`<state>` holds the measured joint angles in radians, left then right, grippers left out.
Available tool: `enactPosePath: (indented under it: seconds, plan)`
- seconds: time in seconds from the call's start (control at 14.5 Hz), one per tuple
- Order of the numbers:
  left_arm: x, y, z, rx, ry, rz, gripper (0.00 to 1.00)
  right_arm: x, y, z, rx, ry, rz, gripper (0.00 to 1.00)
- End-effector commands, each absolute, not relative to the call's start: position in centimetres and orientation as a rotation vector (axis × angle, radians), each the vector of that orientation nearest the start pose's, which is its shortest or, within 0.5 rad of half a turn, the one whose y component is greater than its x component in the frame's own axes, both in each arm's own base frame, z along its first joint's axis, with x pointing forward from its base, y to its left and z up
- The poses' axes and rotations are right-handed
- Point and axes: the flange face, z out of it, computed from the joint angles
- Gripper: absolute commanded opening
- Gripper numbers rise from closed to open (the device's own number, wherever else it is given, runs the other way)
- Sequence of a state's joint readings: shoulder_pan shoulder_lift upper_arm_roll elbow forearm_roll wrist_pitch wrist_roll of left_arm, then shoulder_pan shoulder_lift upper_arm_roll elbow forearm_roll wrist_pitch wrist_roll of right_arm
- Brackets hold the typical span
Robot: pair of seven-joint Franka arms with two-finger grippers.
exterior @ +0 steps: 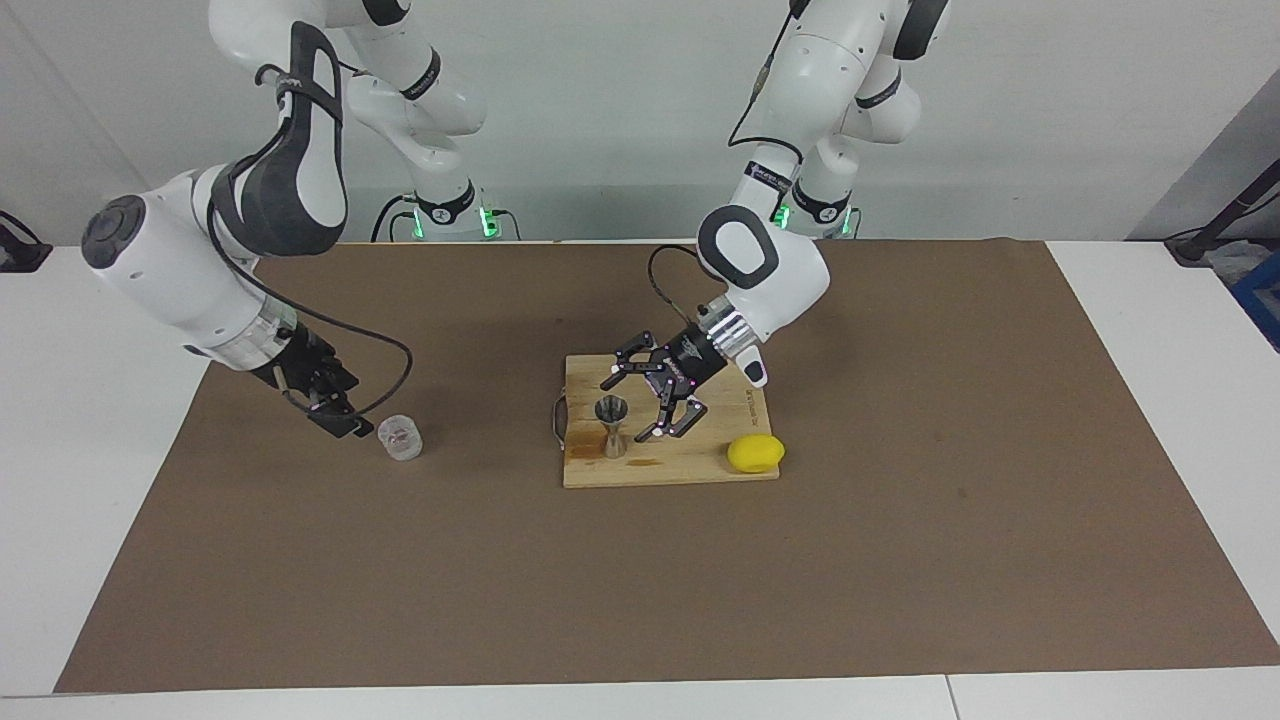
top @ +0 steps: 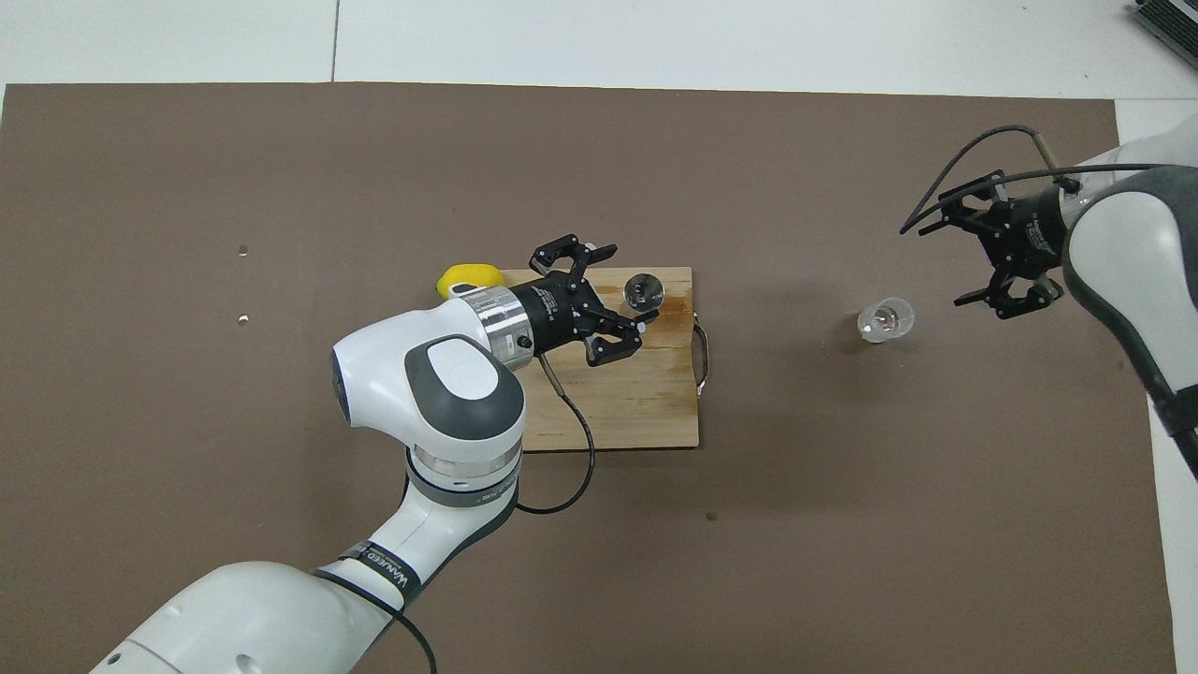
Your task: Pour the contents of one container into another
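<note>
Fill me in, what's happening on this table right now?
Neither arm holds anything. The left pincer is open beside the steel jigger, which stands upright on the wooden cutting board, not gripped. A lemon sits at the board's corner toward the left arm's end. The right pincer is open next to the clear cup, which stands on the brown mat toward the right arm's end.

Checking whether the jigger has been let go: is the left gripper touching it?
Apart. The overhead view shows the left gripper open, its fingertips clear of the jigger, with one tip close to the rim.
</note>
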<state>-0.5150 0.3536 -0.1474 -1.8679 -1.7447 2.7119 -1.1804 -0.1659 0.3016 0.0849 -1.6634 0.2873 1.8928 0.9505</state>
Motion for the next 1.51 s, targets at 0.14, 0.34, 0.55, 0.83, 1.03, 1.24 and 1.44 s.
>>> enactPosePath:
  seconds: [0.14,0.34,0.55,0.83,1.03,1.24,1.44]
  plan:
    - [53.9,-32.8,40.6,1.170,1.760,-0.715,1.00,64.1,-5.6,39.4,-2.335,1.632,0.415,0.92]
    - [56.0,-29.5,42.8,1.369,1.669,-0.625,1.00,64.1,-7.3,36.0,-2.264,1.677,0.514,0.92]
    - [57.5,-26.1,45.1,1.527,1.618,-0.457,1.00,64.1,-9.2,33.1,-2.210,1.700,0.597,0.92]
    - [59.6,-20.3,47.0,1.773,1.569,-0.230,1.00,64.0,-9.7,29.6,-2.213,1.665,0.653,0.92]
    - [60.0,-18.2,48.1,2.062,1.495,-0.073,1.00,63.5,-9.3,27.9,-2.192,1.635,0.688,0.92]
    - [60.0,-16.4,48.4,2.437,1.386,0.112,1.00,63.0,-9.0,27.0,-2.170,1.649,0.683,0.92]
    - [60.5,-13.2,49.2,2.578,1.324,0.215,1.00,62.6,-8.7,26.5,-2.151,1.652,0.676,0.92]
